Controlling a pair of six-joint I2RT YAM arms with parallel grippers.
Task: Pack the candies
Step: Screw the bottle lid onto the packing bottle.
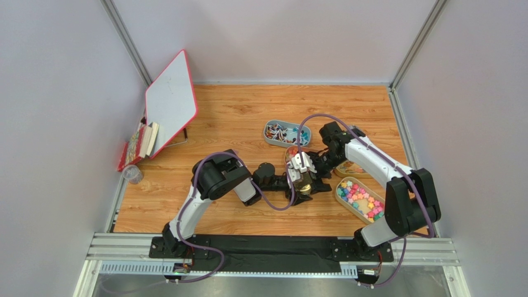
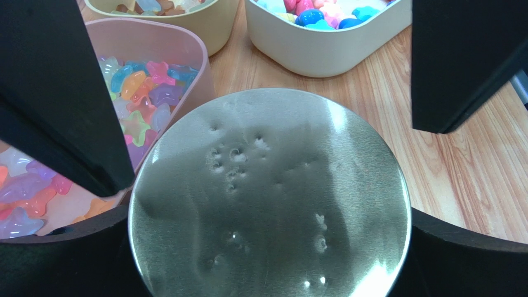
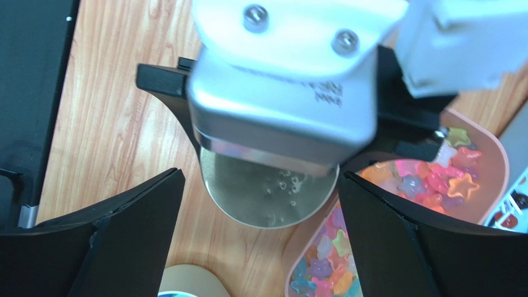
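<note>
At mid-counter [image 1: 248, 111], where both arms meet, I see my left hand [image 2: 272, 154] released. Its two black fingers [image 2: 56, 93] stand spread wide on either side of a round metal lid [image 2: 272, 204]. Bare wood shows between the lid's rim and the finger on the right of the left wrist view. The other finger sits just beside the rim, and I cannot tell whether it touches. The lid lies flat, its face dimpled, and it hides whatever is under it.

My right hand [image 3: 261, 175] hangs above the left one, also released. Its fingers are wide apart and frame the left hand's pale housing, with the lid below that.

The candies [image 2: 139, 102] nearest the lid are translucent star shapes heaped in a pink tray [image 2: 189, 52] just beside it. From overhead, lollipops with white sticks fill a grey tray [image 1: 265, 131] farther back. Bright pink, green, yellow and blue ones lie in a tan tray [image 1: 338, 193] near the right arm's base. Every candy I can make out sits in a tray.
</note>
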